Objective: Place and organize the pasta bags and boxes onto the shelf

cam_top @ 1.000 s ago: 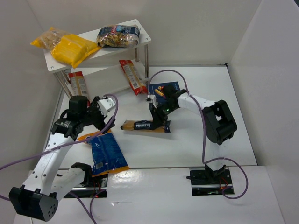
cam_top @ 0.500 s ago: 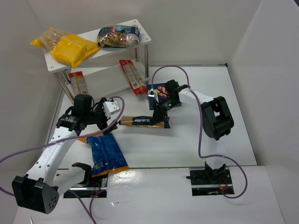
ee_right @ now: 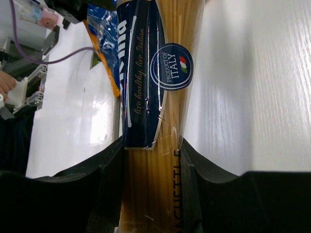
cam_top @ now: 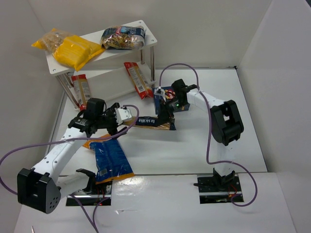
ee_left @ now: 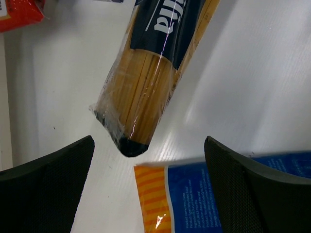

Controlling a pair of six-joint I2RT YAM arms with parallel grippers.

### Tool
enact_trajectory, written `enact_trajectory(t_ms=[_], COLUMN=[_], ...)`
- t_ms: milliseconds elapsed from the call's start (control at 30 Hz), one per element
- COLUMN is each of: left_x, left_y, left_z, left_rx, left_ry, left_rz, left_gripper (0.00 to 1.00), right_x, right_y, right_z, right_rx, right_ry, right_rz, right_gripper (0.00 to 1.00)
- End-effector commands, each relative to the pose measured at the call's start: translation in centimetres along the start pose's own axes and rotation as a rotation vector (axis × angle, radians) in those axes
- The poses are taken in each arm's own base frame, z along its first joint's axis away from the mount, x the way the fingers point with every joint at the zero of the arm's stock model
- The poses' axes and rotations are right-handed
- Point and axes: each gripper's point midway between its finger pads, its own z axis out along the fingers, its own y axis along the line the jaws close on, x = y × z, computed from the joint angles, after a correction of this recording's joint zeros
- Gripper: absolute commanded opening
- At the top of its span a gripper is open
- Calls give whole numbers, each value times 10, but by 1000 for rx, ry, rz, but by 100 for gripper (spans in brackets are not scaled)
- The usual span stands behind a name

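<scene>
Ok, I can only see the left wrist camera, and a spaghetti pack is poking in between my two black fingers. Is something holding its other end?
Observer: Yes. The right gripper is shut on the spaghetti pack, at the end away from you.
Operator: Where's the shelf? I can't see it!
Observer: The shelf stands at the far left corner of the table, beyond the left gripper.
Operator: Is anything on it?
Observer: On top lie yellow bags and a dark packet; two red-and-white packs lie on the lower board.
</scene>
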Motion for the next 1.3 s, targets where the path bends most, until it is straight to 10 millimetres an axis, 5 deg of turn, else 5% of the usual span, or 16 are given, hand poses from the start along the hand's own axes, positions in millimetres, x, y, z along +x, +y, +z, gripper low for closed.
enact_trajectory(t_ms=[0,500,1133,1200,1233,1267], left_x=[-14,-25,-28,-36,-37,-40], left_y=[13,37,20,21,22,27], left_z=[10,32,55,56,56,56], left_rx=[-50,-295,-291,-285,-277,-313], left_ry=[-45,-10,46,43,57,69], left_rz=[91,161,260,281,296,283], left_gripper=[99,99,97,84,20,0], right_x=[-52,-67,-73,-72,-72,-74], right_y=[44,44,48,50,50,53], right_z=[-14,-15,-13,-10,-10,-12], right_rx=[-138,-151,-157,-164,-164,-163], right_ry=[-129,-147,-144,-138,-138,-140], right_rz=[-89,-76,-79,-81,-81,-90], right_gripper=[0,0,0,0,0,0])
